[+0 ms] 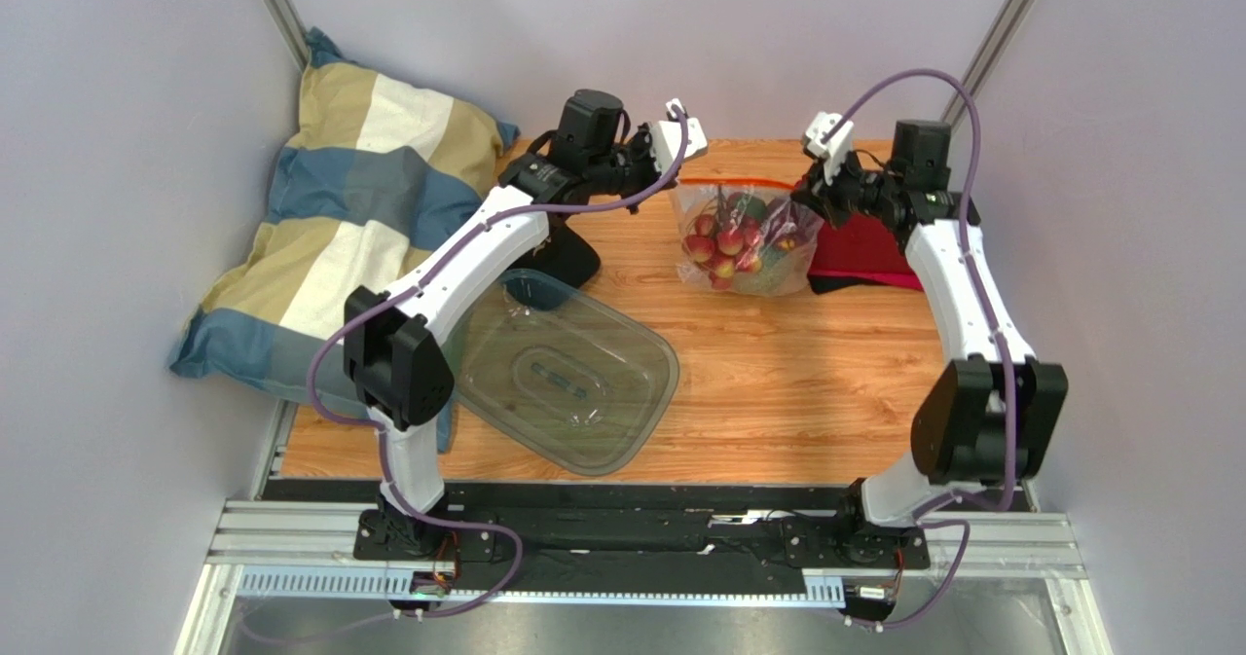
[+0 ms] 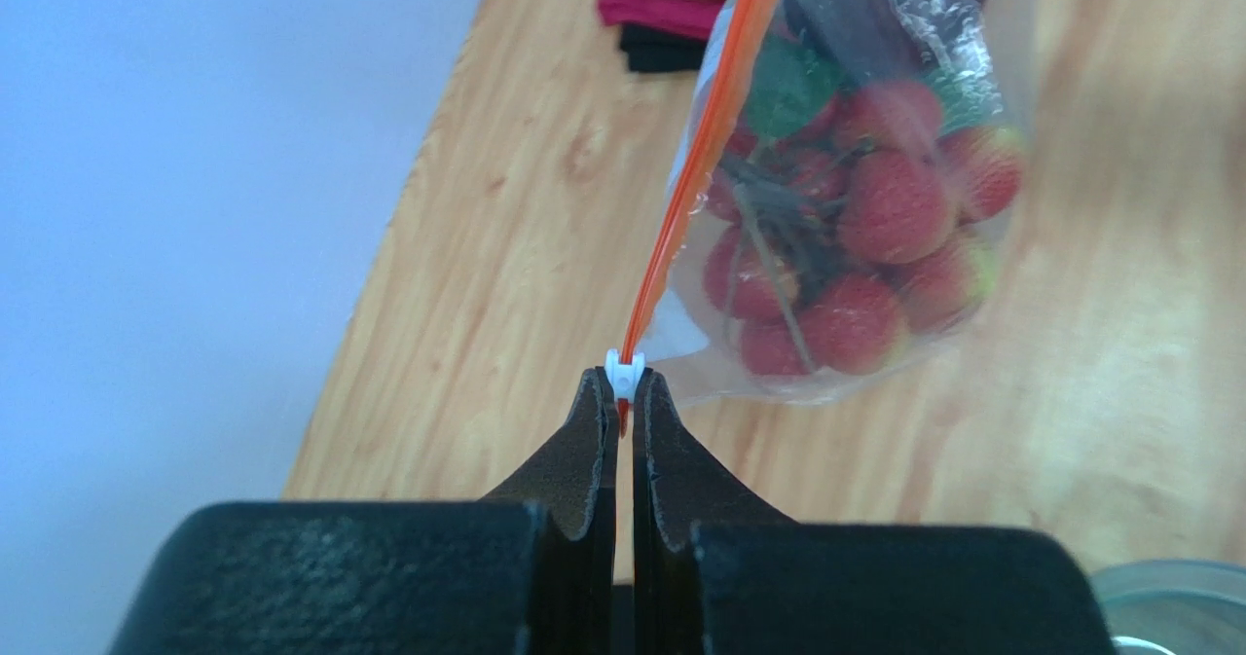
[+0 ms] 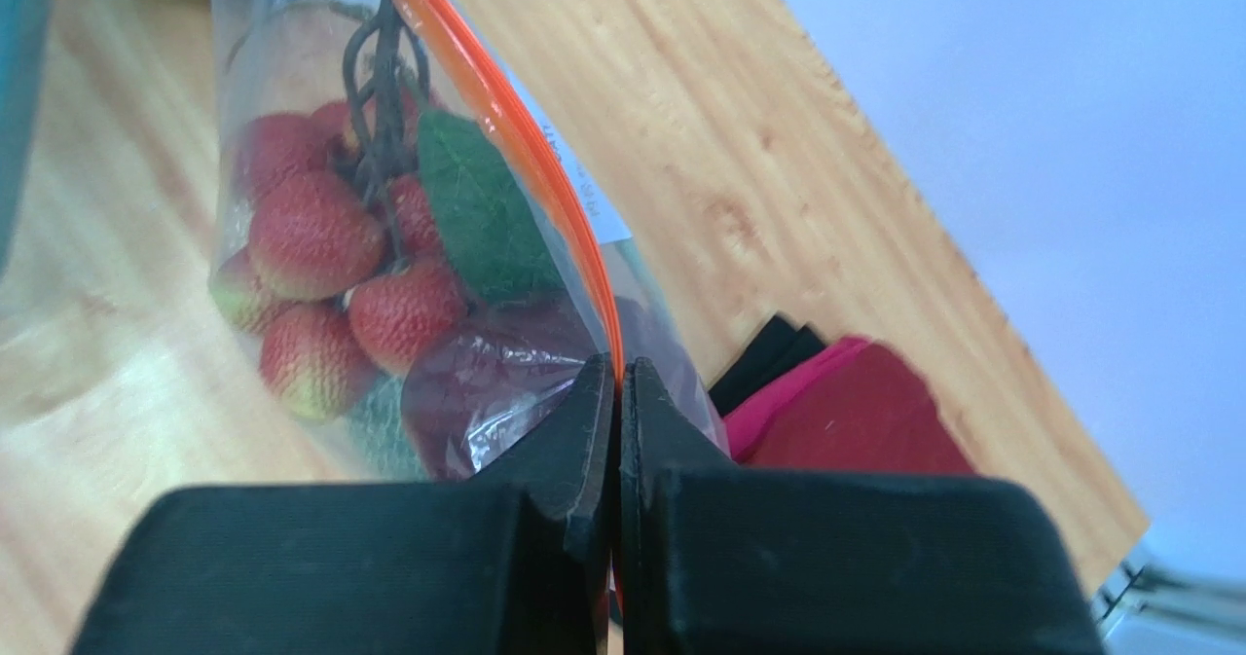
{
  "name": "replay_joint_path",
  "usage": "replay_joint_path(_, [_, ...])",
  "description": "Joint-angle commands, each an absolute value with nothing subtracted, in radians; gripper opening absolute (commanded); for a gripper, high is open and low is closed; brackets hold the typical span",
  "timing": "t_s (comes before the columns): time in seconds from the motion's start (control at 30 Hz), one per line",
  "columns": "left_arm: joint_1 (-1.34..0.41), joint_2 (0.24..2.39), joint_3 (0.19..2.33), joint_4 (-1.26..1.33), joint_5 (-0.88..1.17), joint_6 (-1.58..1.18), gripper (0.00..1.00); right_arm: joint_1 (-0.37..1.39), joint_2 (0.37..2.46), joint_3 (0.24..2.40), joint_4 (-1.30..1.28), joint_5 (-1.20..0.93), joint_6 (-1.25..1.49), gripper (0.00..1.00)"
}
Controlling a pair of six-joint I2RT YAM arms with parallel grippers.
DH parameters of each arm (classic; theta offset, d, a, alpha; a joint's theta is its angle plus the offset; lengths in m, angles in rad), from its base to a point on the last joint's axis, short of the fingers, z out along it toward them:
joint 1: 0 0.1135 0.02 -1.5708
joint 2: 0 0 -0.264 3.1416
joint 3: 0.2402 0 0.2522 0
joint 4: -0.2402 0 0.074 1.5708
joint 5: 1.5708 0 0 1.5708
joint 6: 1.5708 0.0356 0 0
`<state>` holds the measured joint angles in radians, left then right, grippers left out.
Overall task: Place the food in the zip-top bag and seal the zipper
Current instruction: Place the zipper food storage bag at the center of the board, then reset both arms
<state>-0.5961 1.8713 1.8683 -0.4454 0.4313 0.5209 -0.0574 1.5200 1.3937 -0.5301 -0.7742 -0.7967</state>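
The clear zip-top bag [image 1: 742, 246] hangs upright over the far middle of the table, stretched between both grippers. Inside it are the bunch of red-and-yellow fruits [image 2: 863, 232] with its green leaf [image 3: 476, 206], the dark red apple [image 3: 497, 378] and part of the green melon [image 2: 790, 89]. The orange-red zipper [image 2: 699, 159] runs along the top edge. My left gripper [image 2: 623, 385] is shut on the white slider [image 2: 623, 371] at the zipper's left end. My right gripper [image 3: 616, 371] is shut on the zipper strip [image 3: 505, 130] at the bag's right end.
A clear plastic tub [image 1: 563, 378] lies on the near left of the wooden table [image 1: 790, 378]. A striped pillow [image 1: 351, 217] rests at the far left. A folded red and black cloth [image 1: 866, 254] lies just right of the bag. Walls close in on the left, far and right sides.
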Motion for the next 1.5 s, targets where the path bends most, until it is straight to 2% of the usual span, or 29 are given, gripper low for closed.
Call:
replay_joint_path(0.0, [-0.566, 1.933, 1.953, -0.31, 0.267, 0.5, 0.0, -0.034, 1.652, 1.571, -0.356, -0.726, -0.746, 0.0])
replay_joint_path(0.27, [-0.483, 2.06, 2.097, -0.299, 0.282, 0.387, 0.0, 0.044, 1.831, 1.717, -0.183, -0.657, -0.692, 0.0])
replay_joint_path(0.37, [-0.483, 2.036, 2.027, -0.34, 0.384, 0.391, 0.0, 0.064, 1.835, 1.674, -0.205, -0.679, -0.759, 0.0])
replay_joint_path(0.5, [-0.486, 1.976, 1.861, -0.394, 0.535, 0.376, 0.0, 0.089, 1.798, 1.539, -0.411, -0.735, -0.923, 0.0])
replay_joint_path(0.53, [-0.486, 1.965, 1.829, -0.423, 0.569, 0.371, 0.05, 0.095, 1.778, 1.469, -0.441, -0.733, -0.971, 0.02])
replay_joint_path(0.57, [-0.489, 1.953, 1.778, -0.443, 0.584, 0.373, 0.11, 0.101, 1.766, 1.436, -0.487, -0.732, -0.991, 0.14])
replay_joint_path(0.6, [-0.494, 1.95, 1.758, -0.466, 0.6, 0.382, 0.17, 0.101, 1.753, 1.399, -0.508, -0.729, -1.005, 0.22])
replay_joint_path(0.63, [-0.497, 1.944, 1.738, -0.504, 0.623, 0.383, 0.29, 0.101, 1.744, 1.349, -0.524, -0.726, -1.015, 0.29])
replay_joint_path(0.67, [-0.497, 1.927, 1.703, -0.518, 0.626, 0.38, 0.33, 0.103, 1.72, 1.323, -0.546, -0.723, -1.026, 0.41])
replay_joint_path(0.73, [-0.499, 1.902, 1.649, -0.531, 0.635, 0.361, 0.39, 0.101, 1.692, 1.267, -0.554, -0.7, -1.017, 0.55])
replay_joint_path(0.8, [-0.497, 1.856, 1.623, -0.531, 0.641, 0.327, 0.46, 0.1, 1.637, 1.249, -0.577, -0.696, -0.999, 0.59])
replay_joint_path(0.83, [-0.497, 1.839, 1.606, -0.532, 0.653, 0.318, 0.48, 0.097, 1.617, 1.237, -0.586, -0.701, -0.986, 0.66])
replay_joint_path(0.87, [-0.497, 1.801, 1.602, -0.538, 0.664, 0.307, 0.55, 0.095, 1.573, 1.235, -0.609, -0.713, -0.954, 0.68])
replay_joint_path(0.97, [-0.497, 1.705, 1.583, -0.541, 0.695, 0.246, 0.81, 0.077, 1.501, 1.239, -0.652, -0.744, -0.885, 0.81])
replay_joint_path(1.0, [-0.495, 1.678, 1.582, -0.543, 0.698, 0.23, 0.93, 0.071, 1.453, 1.242, -0.663, -0.752, -0.833, 0.86])
replay_joint_path(1.03, [-0.492, 1.652, 1.58, -0.558, 0.698, 0.215, 0.99, 0.054, 1.421, 1.247, -0.669, -0.759, -0.797, 0.94])
replay_joint_path(1.07, [-0.48, 1.607, 1.578, -0.564, 0.696, 0.174, 0.99, 0.046, 1.395, 1.249, -0.675, -0.775, -0.763, 1.0])
replay_joint_path(1.33, [-0.255, 1.457, 1.701, -0.794, 0.77, 0.015, 0.99, -0.047, 1.14, 1.267, -0.686, -0.657, -0.346, 1.0])
replay_joint_path(1.47, [-0.115, 1.381, 1.669, -0.861, 0.799, 0.02, 0.99, -0.086, 1.089, 1.255, -0.751, -0.556, -0.25, 1.0])
